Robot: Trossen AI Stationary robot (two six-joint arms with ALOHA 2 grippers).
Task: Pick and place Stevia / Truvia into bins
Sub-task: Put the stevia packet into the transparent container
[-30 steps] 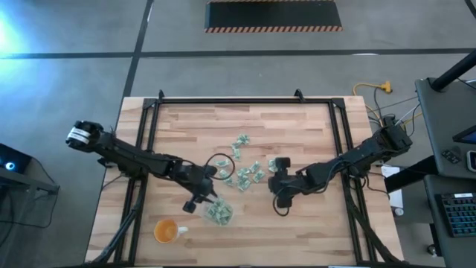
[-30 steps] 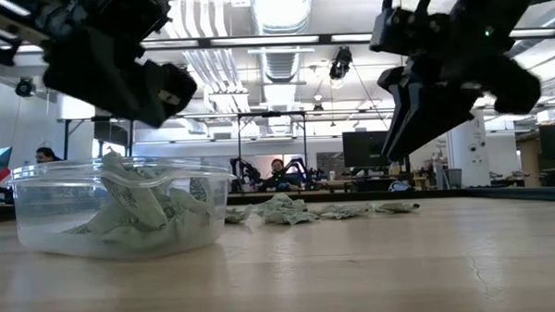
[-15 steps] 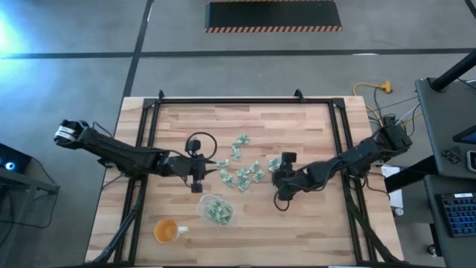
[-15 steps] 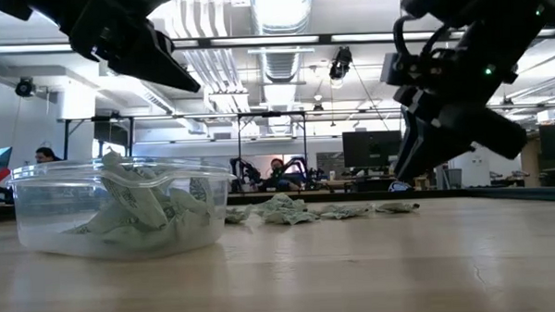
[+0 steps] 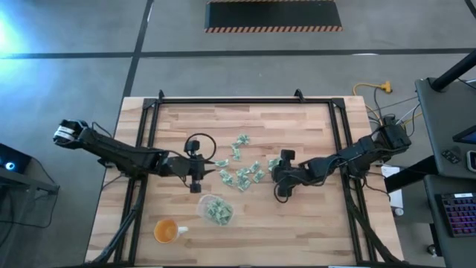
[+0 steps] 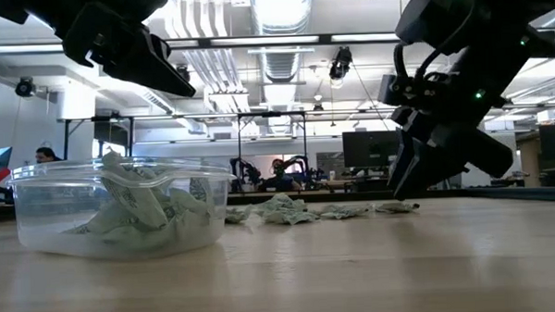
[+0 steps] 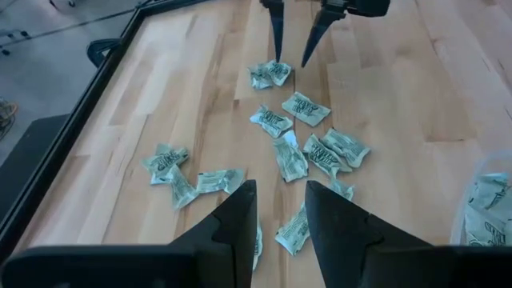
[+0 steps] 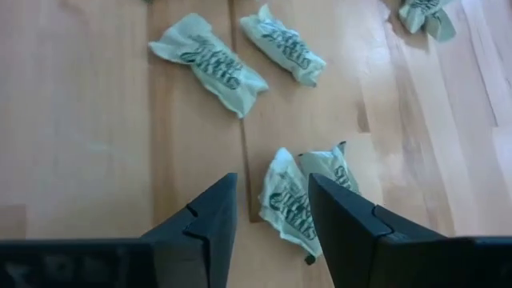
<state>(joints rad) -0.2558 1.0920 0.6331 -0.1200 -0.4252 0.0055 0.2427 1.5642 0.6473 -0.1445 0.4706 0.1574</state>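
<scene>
Hovering: right gripper (image 5: 277, 165) sits low over the right edge of the packet scatter, centre of high view.
R fingers: spread apart, nothing held; in R wrist view a crumpled packet pair (image 8: 300, 192) lies between the tips on the wood.
Left gripper (image 5: 212, 163): left of centre in high view, at the left edge of the scatter, raised off the table in low view.
L fingers: a narrow gap btwn them, nothing held; seen in L wrist view.
Stevia / Truvia packets (image 5: 243, 173): loose, spread over mid-table btwn the two grippers; approx. a dozen show in L wrist view (image 7: 307, 146).
Bin (image 5: 216, 210): clear tub, lower centre of high view, below the scatter, holding a heap of packets; fills left side of low view (image 6: 122, 210).
Orange cup (image 5: 166, 231): lower left of high view, left of bin, apart from it.
Table (image 5: 297, 126): wood planks, black frame.
</scene>
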